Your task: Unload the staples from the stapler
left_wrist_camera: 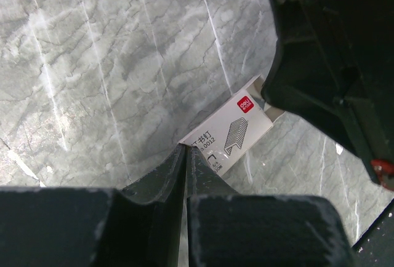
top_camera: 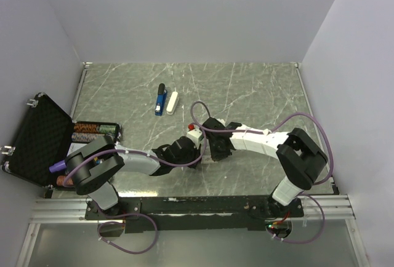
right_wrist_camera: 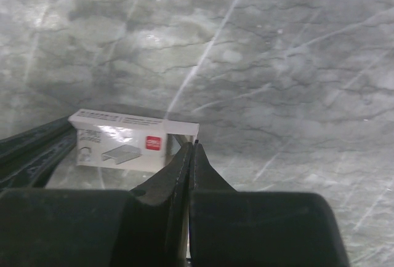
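The blue stapler [top_camera: 160, 99] with its black end lies at the far middle of the marble table, well away from both grippers. No loose strip of staples is in view. A small white staple box with a red mark [top_camera: 195, 136] sits between the two grippers. My left gripper [left_wrist_camera: 186, 149] is shut with its tips pinching one end of the box [left_wrist_camera: 237, 128]. My right gripper [right_wrist_camera: 193, 144] is shut with its tips on the other end of the box [right_wrist_camera: 120, 147], at its open end flap. Both grippers meet near the table's middle [top_camera: 200, 144].
A white rounded oblong bar [top_camera: 173, 102] lies just right of the stapler. An open black foam-lined case [top_camera: 37, 138] stands at the left edge, with patterned cylinders [top_camera: 95, 131] inside it. Purple cables loop over both arms.
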`<state>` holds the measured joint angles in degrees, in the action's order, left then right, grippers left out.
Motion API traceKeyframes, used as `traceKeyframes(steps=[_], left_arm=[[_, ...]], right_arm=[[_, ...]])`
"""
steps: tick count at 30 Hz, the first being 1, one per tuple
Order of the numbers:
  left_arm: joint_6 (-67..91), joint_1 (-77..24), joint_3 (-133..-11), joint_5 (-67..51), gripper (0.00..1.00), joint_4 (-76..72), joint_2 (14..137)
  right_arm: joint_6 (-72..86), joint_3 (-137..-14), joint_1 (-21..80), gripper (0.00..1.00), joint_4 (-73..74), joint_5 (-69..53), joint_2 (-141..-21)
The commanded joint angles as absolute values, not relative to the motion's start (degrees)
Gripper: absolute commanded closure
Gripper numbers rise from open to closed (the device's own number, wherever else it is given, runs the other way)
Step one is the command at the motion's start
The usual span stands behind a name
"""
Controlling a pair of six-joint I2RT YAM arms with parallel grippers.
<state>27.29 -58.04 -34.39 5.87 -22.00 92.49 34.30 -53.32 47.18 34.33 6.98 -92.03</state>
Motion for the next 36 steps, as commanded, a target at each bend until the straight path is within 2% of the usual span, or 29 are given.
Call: traceKeyframes(steps=[1,12,24,36], left_arm=[[27.9,-57.8,-34.8,6.2,0.89,-22.5,93.0],[27.8,-57.8,-34.5,6.5,0.89,-22.7,92.9],[27.7,-57.8,-34.1,6.0,0.89,-23.4,92.9],[27.7,-57.8,-33.5,6.3,0.89,-23.1,91.8]], right_arm=[[36.0,-55.9,48.4,1.0,32.3,4.0,-92.6],[36.5,-57.5,49.0,1.0,33.9,5.4,-92.3],[37.2,-57.8,49.0,0.79,38.4,9.9,-87.9],[37.7,-55.5,48.1,0.75,39.0,12.2,-86.0]])
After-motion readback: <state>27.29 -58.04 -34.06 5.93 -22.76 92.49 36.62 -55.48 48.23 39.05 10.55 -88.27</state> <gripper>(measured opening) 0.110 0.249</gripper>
